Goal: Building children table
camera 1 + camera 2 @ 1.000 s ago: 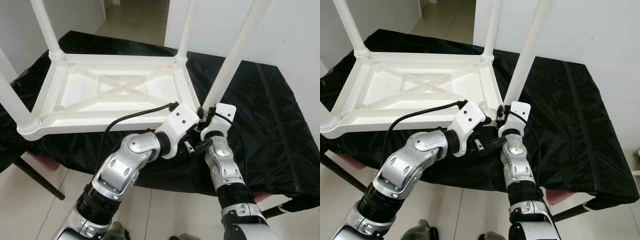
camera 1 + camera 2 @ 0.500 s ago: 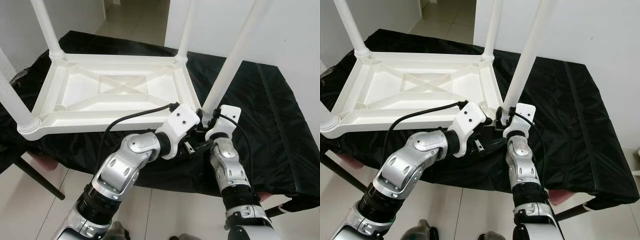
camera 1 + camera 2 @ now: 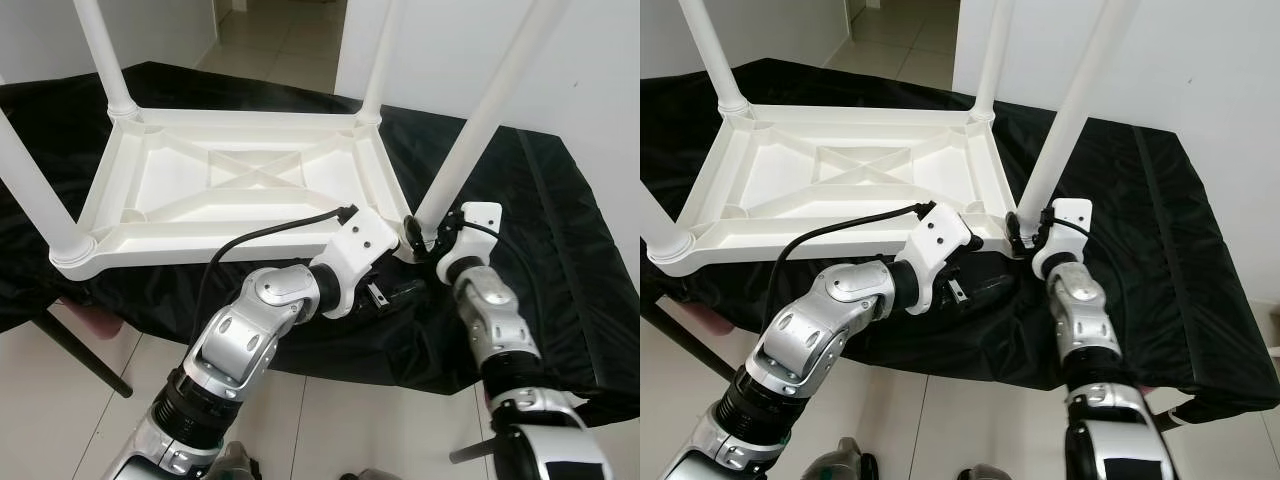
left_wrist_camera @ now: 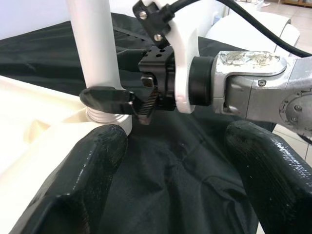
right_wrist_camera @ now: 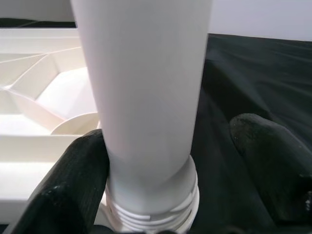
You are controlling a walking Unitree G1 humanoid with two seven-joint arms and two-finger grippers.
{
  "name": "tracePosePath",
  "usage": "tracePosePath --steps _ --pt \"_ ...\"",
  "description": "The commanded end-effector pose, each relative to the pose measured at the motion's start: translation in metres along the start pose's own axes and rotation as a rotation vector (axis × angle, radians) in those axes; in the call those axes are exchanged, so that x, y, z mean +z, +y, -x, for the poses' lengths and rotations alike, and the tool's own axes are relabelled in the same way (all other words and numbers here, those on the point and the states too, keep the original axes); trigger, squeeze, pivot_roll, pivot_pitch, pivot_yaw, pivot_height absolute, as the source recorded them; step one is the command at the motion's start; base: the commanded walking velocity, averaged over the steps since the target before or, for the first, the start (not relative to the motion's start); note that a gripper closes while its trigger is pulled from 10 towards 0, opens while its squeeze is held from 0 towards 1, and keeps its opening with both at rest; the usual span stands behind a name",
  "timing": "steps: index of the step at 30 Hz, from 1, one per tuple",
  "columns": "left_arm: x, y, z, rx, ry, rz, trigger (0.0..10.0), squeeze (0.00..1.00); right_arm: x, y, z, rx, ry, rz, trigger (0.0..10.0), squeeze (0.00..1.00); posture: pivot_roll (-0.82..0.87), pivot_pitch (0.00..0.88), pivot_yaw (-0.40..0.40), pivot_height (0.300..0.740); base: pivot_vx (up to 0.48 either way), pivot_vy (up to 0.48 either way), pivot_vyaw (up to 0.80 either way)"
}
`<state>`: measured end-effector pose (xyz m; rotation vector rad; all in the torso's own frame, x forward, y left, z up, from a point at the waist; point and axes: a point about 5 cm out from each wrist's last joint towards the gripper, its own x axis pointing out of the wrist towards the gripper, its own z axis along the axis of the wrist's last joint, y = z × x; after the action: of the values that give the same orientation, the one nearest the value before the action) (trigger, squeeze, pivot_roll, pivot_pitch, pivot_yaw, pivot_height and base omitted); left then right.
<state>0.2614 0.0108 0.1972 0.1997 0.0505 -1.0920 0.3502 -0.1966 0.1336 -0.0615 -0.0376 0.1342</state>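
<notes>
A white plastic children's table [image 3: 240, 180] lies upside down on a black cloth [image 3: 560, 250], its legs pointing up. My right gripper [image 3: 418, 236] stands open around the base of the near right leg [image 3: 470, 130], where the leg meets its corner socket. In the right wrist view one finger [image 5: 78, 185] touches the leg [image 5: 146, 97] and the other finger [image 5: 273, 161] stands apart from it. My left gripper [image 3: 398, 293] hangs open just above and in front of that corner with nothing between its fingers [image 4: 87, 175]. It looks at the right gripper [image 4: 126, 102].
The cloth-covered surface ends at a front edge close to my arms, with pale tiled floor [image 3: 330, 420] below. A dark support leg [image 3: 80, 350] slants under the left side. A white wall [image 3: 600, 70] stands at the right and a doorway [image 3: 280, 30] lies behind.
My right forearm has swung out to the right while its gripper stays at the leg's base. The camera has shifted slightly. My left arm has held still.
</notes>
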Motion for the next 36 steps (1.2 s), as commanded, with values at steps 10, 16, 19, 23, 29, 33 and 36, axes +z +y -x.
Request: tracePosePath --steps 10,16,19,23,29,33,36 --pt "0.000 0.005 0.002 0.039 0.004 -0.011 10.0 0.00 -0.001 -0.014 -0.001 0.266 0.021 0.003 10.0 0.00 0.05 0.010 -0.055 0.740 0.000 0.000 0.00" --pt "0.000 0.004 0.002 0.036 0.004 -0.012 10.0 0.00 0.002 -0.016 -0.003 0.300 0.013 -0.011 10.0 0.00 0.05 0.009 -0.047 0.740 0.000 0.000 0.00" --pt "0.001 0.005 0.001 0.034 0.003 -0.013 10.0 0.00 0.004 -0.017 -0.007 0.332 0.013 -0.019 10.0 0.00 0.05 0.008 -0.045 0.740 0.000 0.000 0.00" --pt "0.001 0.006 0.001 0.033 0.003 -0.017 10.0 0.00 0.006 -0.017 -0.011 0.370 0.031 -0.010 10.0 0.00 0.06 0.006 -0.043 0.740 0.000 0.000 0.00" --pt "0.002 0.007 0.002 0.037 0.004 -0.020 10.0 0.00 0.005 -0.020 -0.014 0.393 0.069 0.003 0.0 0.00 0.06 0.003 -0.044 0.740 0.000 0.000 0.00" --pt "0.002 0.007 0.002 0.038 0.005 -0.019 10.0 0.00 0.005 -0.021 -0.013 0.403 0.077 0.008 0.0 0.00 0.06 0.003 -0.044 0.740 0.000 0.000 0.00" --pt "0.001 0.007 0.002 0.038 0.005 -0.018 10.0 0.00 0.002 -0.023 -0.011 0.421 0.090 0.010 0.0 0.00 0.07 0.005 -0.047 0.740 0.000 0.000 0.00"
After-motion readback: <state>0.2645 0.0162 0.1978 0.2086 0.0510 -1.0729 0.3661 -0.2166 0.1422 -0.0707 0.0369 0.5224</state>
